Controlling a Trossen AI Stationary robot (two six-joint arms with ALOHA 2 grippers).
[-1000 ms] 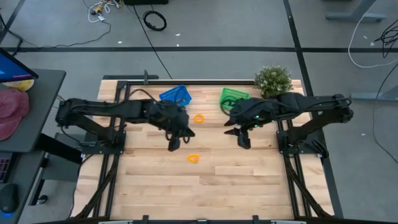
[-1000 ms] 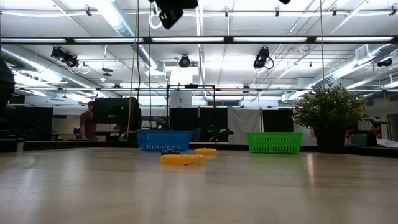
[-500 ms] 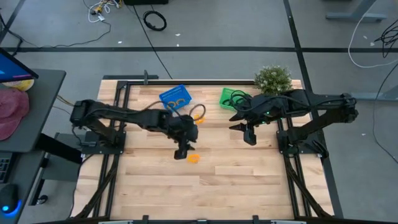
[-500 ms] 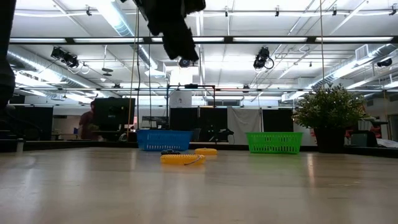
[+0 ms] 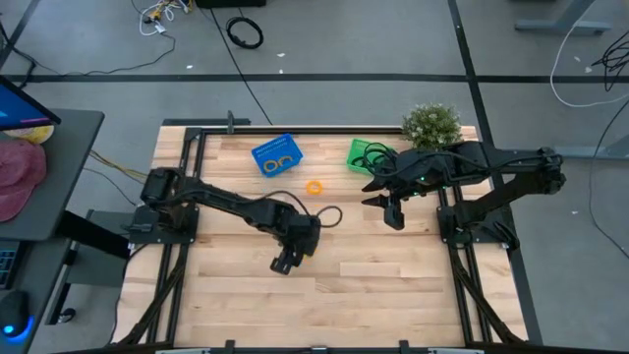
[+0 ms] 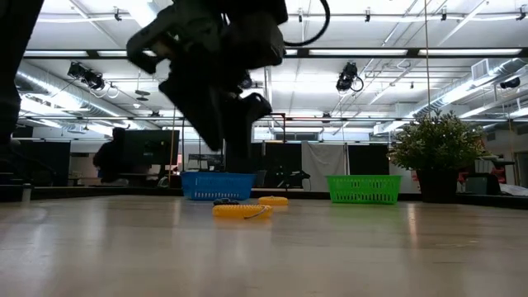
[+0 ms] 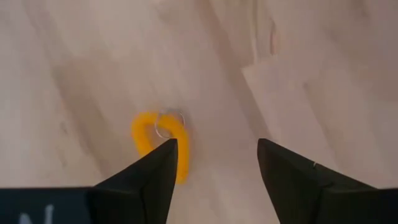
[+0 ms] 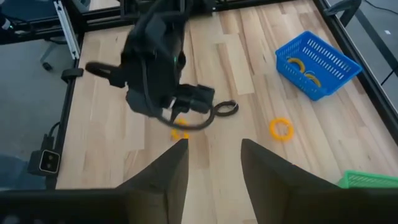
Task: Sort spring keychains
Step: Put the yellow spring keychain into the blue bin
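Orange keychain [image 7: 158, 144] lies just beside the left tool [image 7: 214, 171], its fingers spread above it.

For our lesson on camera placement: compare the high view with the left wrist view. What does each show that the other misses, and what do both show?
Only the high view shows the blue basket holding orange keychains, the green basket, the plant, a loose orange keychain between the baskets, and the right end effector waiting near the green basket.

Only the left wrist view shows the orange keychain with its metal ring below the open left end effector; from above, the arm hides it.

Both show the wooden table.
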